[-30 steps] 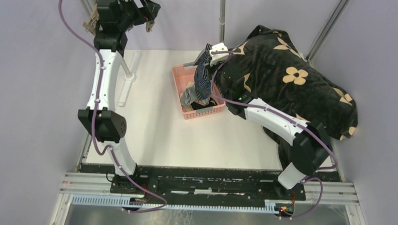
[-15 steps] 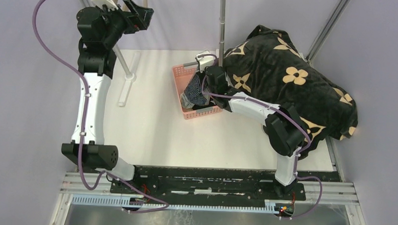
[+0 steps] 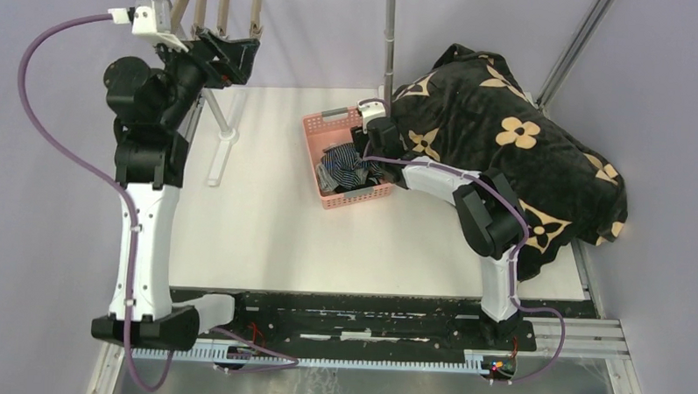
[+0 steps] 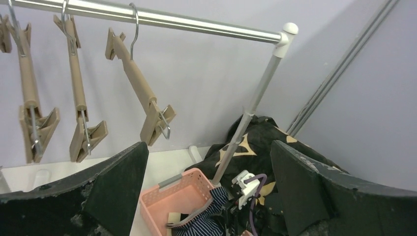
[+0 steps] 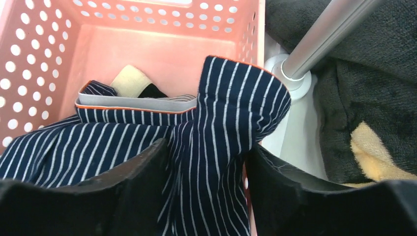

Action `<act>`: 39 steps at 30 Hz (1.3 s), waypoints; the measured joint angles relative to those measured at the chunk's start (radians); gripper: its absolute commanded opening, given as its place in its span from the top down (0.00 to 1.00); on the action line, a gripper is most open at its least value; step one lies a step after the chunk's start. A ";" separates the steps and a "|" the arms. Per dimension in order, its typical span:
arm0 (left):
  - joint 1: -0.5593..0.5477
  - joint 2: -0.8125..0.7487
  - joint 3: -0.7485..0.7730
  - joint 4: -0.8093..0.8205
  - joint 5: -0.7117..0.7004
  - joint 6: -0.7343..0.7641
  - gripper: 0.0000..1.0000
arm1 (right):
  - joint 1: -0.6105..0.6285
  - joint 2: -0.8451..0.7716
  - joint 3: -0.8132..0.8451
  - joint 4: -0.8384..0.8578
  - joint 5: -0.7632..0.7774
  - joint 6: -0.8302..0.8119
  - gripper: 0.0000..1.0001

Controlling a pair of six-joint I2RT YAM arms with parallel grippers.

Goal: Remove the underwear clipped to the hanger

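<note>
The navy underwear with thin white stripes lies in the pink basket, one fold draped over the basket's right wall. My right gripper stands just above it, jaws apart, with the cloth loose between the fingers. From above, the striped heap fills the basket under the right gripper. A black piece peeks out below. Four tan clip hangers hang on the rail with nothing in their clips. My left gripper is raised near them, open, holding nothing.
A big black blanket with tan flowers lies heaped at the right, against the basket. The rack's upright pole stands on its foot just right of the basket. The left arm is raised near the hangers at the back left.
My right gripper came down into the basket with the navy underwear and its jaws have spread apart. The left arm has risen and drawn back from the hangers.
</note>
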State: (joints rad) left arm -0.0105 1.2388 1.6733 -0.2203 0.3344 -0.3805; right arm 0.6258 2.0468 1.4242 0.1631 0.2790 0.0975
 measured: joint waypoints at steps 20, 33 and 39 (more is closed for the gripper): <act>0.000 -0.424 -0.302 -0.051 -0.293 0.077 0.01 | 0.007 -0.625 -0.212 0.023 0.009 -0.051 0.13; 0.000 -0.594 -0.388 -0.171 -0.548 0.097 0.01 | 0.007 -1.132 -0.568 0.070 0.325 -0.126 0.09; 0.000 -0.619 -0.414 -0.216 -0.659 0.103 0.01 | 0.007 -1.332 -0.634 0.080 0.433 -0.184 0.09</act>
